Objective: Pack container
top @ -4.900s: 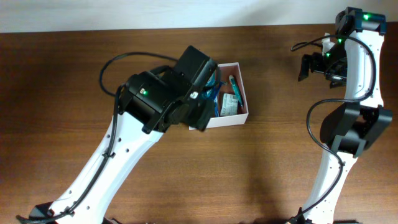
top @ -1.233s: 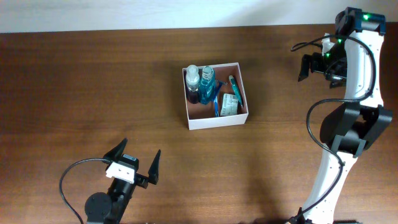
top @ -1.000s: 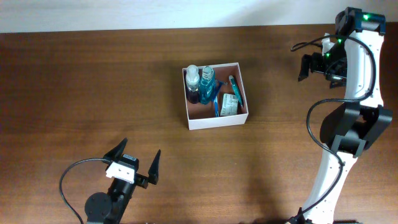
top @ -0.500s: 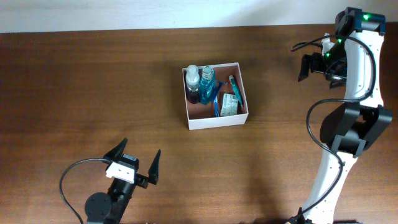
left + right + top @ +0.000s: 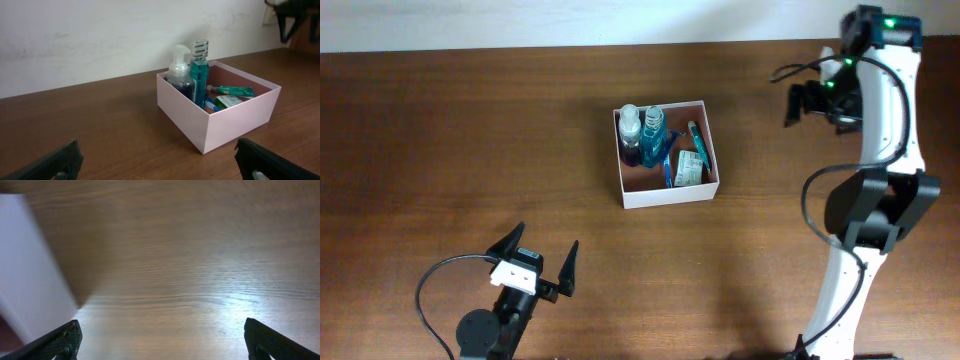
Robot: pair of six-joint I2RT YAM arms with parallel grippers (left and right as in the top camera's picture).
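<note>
Brown wood fills the overhead view, and a little right of centre on the surface (image 5: pixel 460 130) sits the container (image 5: pixel 667 196): square, open-topped, thin white walls, pinkish-brown floor. It rests flat, with neither arm touching it.

Take a look inside. Two bottles stand upright in the far-left corner, side by side: a pump bottle (image 5: pixel 631 124) with a white head and dark liquid, and next to it a blue bottle (image 5: pixel 653 124) with a clear cap. Along the right wall lies a teal tube (image 5: pixel 694 134). Nearer the front-right corner a small green-and-white carton (image 5: pixel 688 168) lies flat. A small blue item sits between the bottles and the carton; what it is, I cannot tell.

Down at the near edge is the left end effector (image 5: pixel 548 238), well apart from the container and to its left. Its fingers are spread wide with nothing between them. Its wrist camera looks across the wood at the container, both bottles poking above the rim.

Over at the far right, the right end effector (image 5: pixel 817 108) is also well clear of the container. Its wrist view shows two dark fingertips at the bottom corners, set wide apart, with only bare wood grain between them.
</note>
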